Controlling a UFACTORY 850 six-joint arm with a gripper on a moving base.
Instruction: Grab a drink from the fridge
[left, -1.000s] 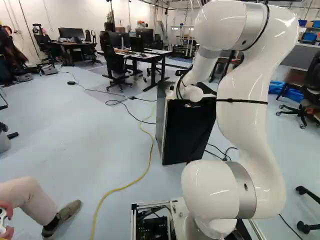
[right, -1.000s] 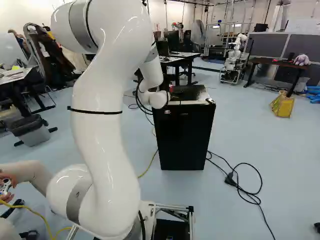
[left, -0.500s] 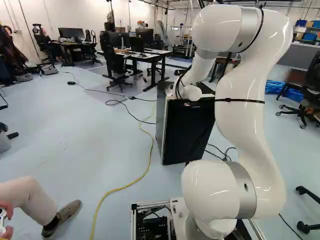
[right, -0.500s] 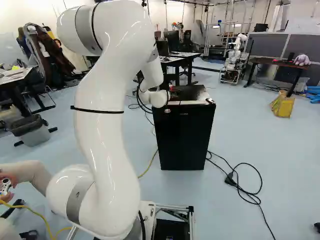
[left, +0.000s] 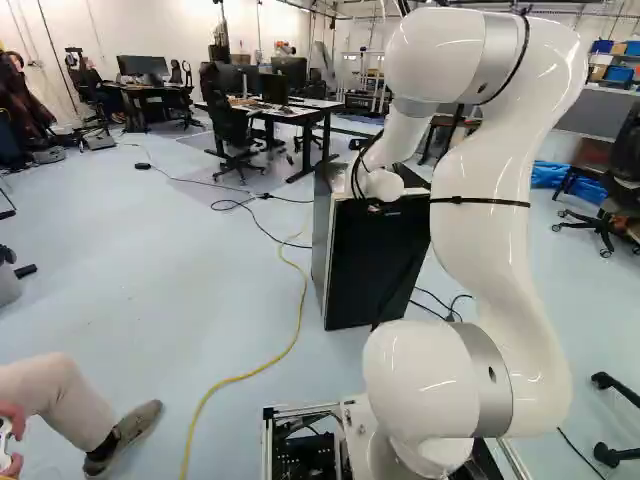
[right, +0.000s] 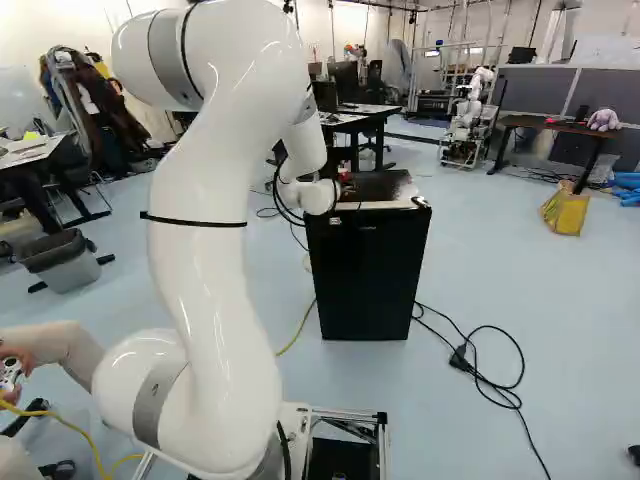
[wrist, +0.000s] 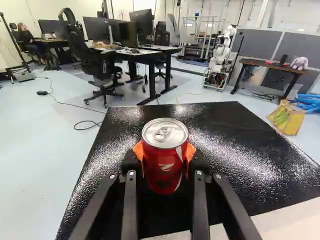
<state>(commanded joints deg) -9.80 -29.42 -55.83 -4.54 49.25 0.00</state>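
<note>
Wrist view: red can (wrist: 165, 167) clasped over the black fridge top (wrist: 240, 150), near side.

The gripper (wrist: 165, 151) grasps it between both orange pads; whether the base touches is unclear. Too light a squeeze on smooth metal could let it slip; a low sideways move could scrape or tip it. Pale print marks the can, and a small badge the fridge's near face (right: 366, 280).

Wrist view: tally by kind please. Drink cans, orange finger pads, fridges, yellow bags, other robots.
Red drink can: 1
Orange finger pads: 2, one on each side of the can
Fridge: 1, its top showing
Yellow bag: 1
Another robot: 1
Total: 6
</note>
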